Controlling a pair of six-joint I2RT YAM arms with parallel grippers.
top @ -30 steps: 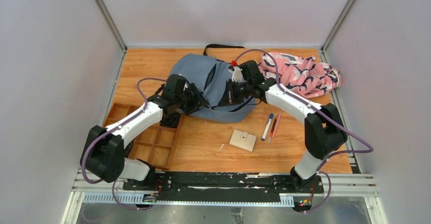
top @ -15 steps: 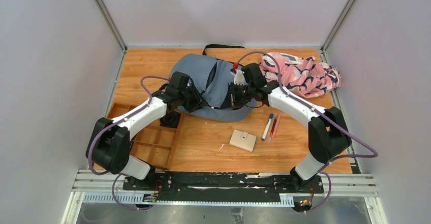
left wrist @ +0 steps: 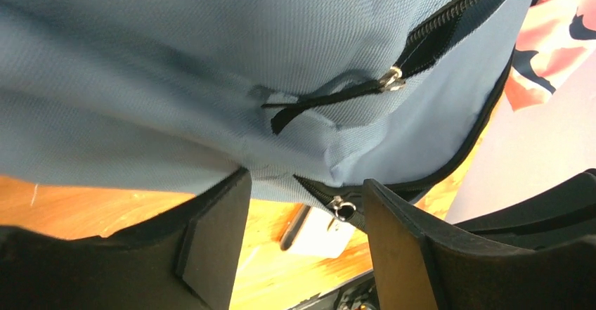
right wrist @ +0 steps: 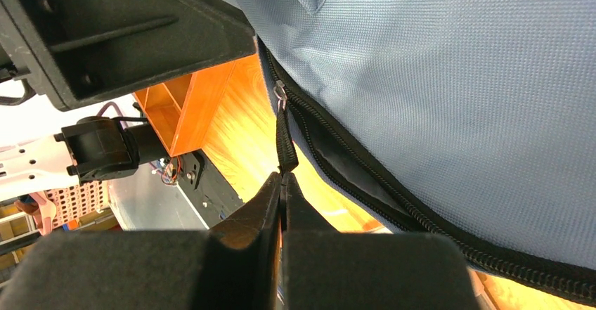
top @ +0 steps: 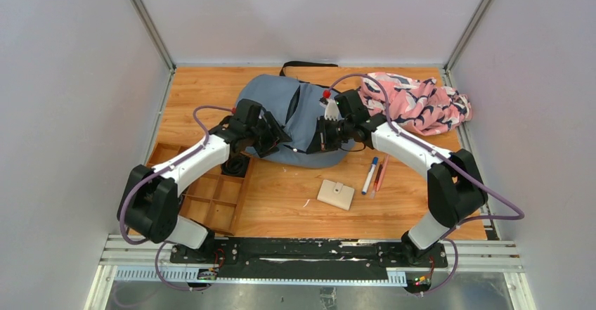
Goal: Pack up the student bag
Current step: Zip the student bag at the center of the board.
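Pinching a black zipper pull (right wrist: 284,145) on the student bag (top: 277,106), right gripper (right wrist: 282,183) is clamped tight. Left gripper (left wrist: 299,189) faces it, jaws apart, with bag fabric bunched at its fingertips. Patterned cloth (top: 415,102) sits just behind right gripper. Pens (top: 374,175) and beige case (top: 335,195) lie near its forearm, wooden tray (top: 211,194) beside left forearm.

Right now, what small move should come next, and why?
Probably the left gripper closes on the student bag to brace it: its jaws stand open at the fabric's edge, while the right gripper pinches the zipper pull.
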